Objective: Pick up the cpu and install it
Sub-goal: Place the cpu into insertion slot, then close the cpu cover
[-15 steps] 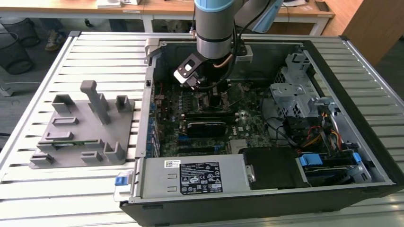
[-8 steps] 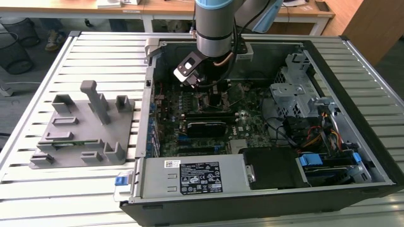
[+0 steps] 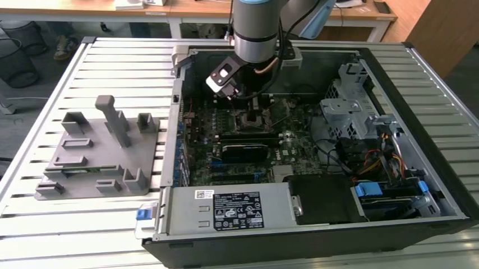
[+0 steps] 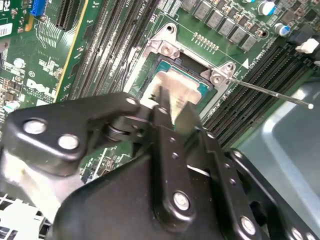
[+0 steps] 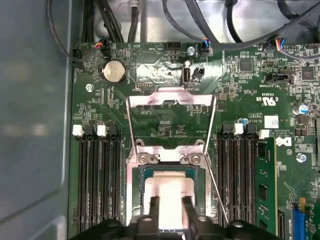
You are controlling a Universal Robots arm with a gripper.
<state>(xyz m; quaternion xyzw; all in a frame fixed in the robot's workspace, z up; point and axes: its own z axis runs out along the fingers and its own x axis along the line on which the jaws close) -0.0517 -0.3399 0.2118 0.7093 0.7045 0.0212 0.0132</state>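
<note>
A small flat square cpu (image 5: 172, 190) has a pale silver-white metal top, smooth and matt. It is bordered by a bare silver metal socket frame (image 5: 134, 190) with a dull shine, on a glossy green circuit-board motherboard (image 5: 165, 120). The black gripper (image 5: 171, 201) is smooth with a slight sheen and studded with bright metal screws (image 4: 181, 200). A matt grey plastic fixture (image 3: 82, 168) sits on a ribbed pale metal table (image 3: 127, 67). The computer case (image 3: 299, 249) is black-painted metal.

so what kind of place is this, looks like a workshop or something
Probably a robotics lab or test workshop: a robot arm reaches into an open computer case on a slatted metal table, with office desks and a wire bin behind.
</note>
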